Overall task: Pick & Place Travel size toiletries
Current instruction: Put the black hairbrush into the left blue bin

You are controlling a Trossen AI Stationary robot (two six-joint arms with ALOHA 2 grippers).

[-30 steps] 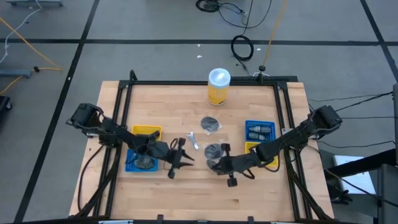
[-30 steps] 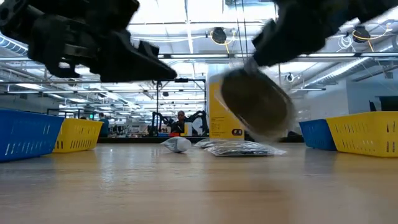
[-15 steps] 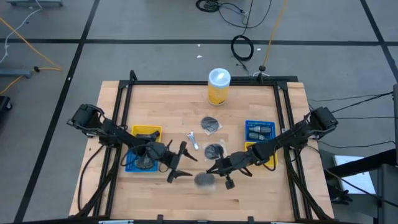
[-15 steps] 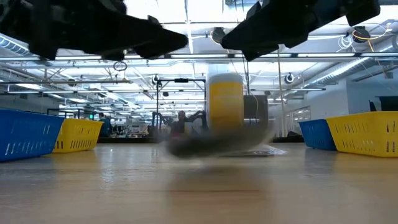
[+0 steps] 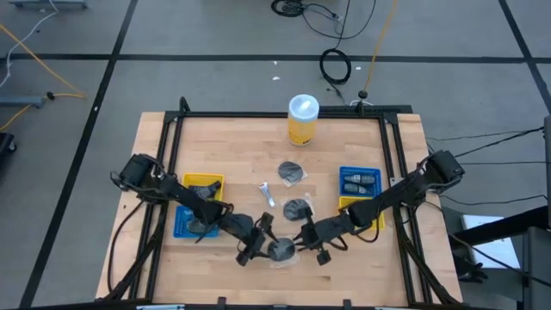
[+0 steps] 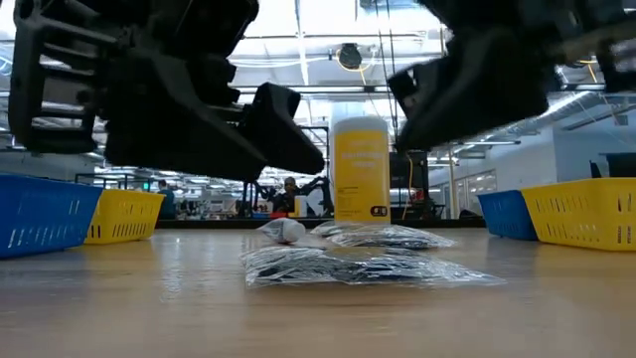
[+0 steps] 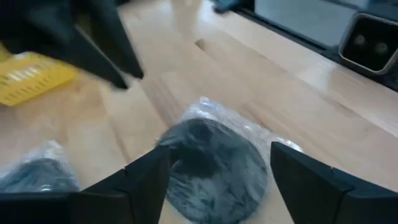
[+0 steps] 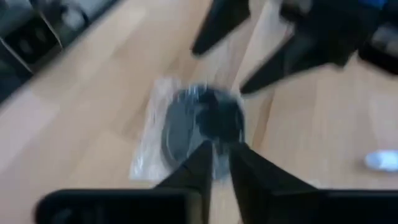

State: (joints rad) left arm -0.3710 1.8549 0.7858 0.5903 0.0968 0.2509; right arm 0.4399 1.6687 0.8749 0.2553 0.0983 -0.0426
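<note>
Lying flat now on bench (image 5: 344, 258) near edge: bagged disc (image 5: 281, 251), dropped from right tool (image 5: 301, 238), fingers nearly together, empty. Left tool (image 5: 263, 241) spread wide, straddling it; likely pick next.

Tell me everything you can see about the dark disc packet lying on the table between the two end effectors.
The disc packet is a flat round dark-grey disc sealed in a clear, crinkly plastic wrapper. It lies flat on the wooden table near the front edge, nothing gripping it. The left end effector hovers with open fingers either side above it; the right end effector, nearly closed, points at it from the other side. A similar packet lies further back.
</note>
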